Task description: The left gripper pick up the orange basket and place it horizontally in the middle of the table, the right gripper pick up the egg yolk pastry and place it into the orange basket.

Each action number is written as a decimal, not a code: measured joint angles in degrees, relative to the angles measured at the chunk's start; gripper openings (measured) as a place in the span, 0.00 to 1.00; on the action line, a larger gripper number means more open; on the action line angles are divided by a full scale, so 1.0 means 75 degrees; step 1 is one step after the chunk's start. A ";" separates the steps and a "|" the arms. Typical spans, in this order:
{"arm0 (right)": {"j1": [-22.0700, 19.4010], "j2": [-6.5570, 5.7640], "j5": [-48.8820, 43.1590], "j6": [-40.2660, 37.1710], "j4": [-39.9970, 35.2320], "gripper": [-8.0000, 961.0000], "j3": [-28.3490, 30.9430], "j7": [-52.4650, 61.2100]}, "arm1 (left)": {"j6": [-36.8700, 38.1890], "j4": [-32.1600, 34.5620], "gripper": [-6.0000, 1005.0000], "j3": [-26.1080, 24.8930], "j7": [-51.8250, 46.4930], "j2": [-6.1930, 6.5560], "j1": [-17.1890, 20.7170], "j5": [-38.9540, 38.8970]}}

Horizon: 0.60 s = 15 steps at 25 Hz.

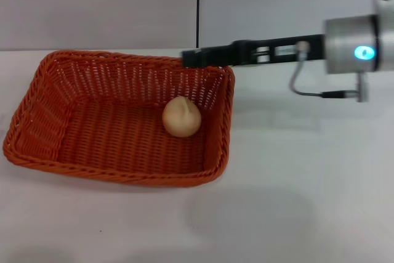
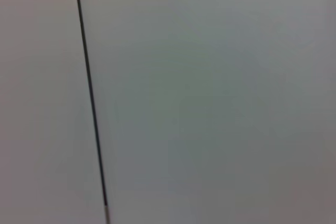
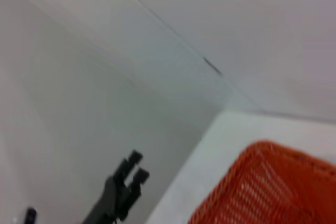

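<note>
The orange basket (image 1: 43,121) lies lengthwise on the white table (image 1: 308,183), left of centre. The egg yolk pastry (image 1: 181,116) rests on the basket floor near its right wall, touched by nothing. My right gripper (image 1: 184,58) reaches in level from the right, and its black tip hangs over the basket's far right corner, above and behind the pastry. In the right wrist view a corner of the basket (image 3: 262,192) shows, and my left gripper (image 3: 134,169) stands far off beside the table, away from the basket. The left wrist view holds only wall.
A grey wall with a thin black vertical seam (image 1: 198,4) stands behind the table. Bare white tabletop runs to the right of the basket and in front of it.
</note>
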 joint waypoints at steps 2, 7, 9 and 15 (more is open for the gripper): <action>-0.0546 0.0000 0.0472 0.0246 -0.0448 0.60 0.0001 -0.0239 | -0.0020 -0.0026 0.68 -0.0159 -0.0019 0.0038 -0.0022 -0.0033; -0.1946 0.0007 0.1017 0.0727 -0.1515 0.61 0.0351 -0.1240 | -0.0025 -0.0110 0.68 -0.0832 -0.0056 -0.0041 -0.0099 -0.0043; -0.2316 0.0008 0.1009 0.0957 -0.1619 0.61 0.0915 -0.1760 | -0.0038 -0.0111 0.68 -0.1056 -0.0033 -0.0143 -0.0105 -0.0042; -0.3269 0.0011 0.0958 0.1329 -0.1288 0.61 0.2998 -0.3762 | 0.0386 -0.0403 0.68 -0.1812 -0.0087 -0.0294 -0.0051 -0.0047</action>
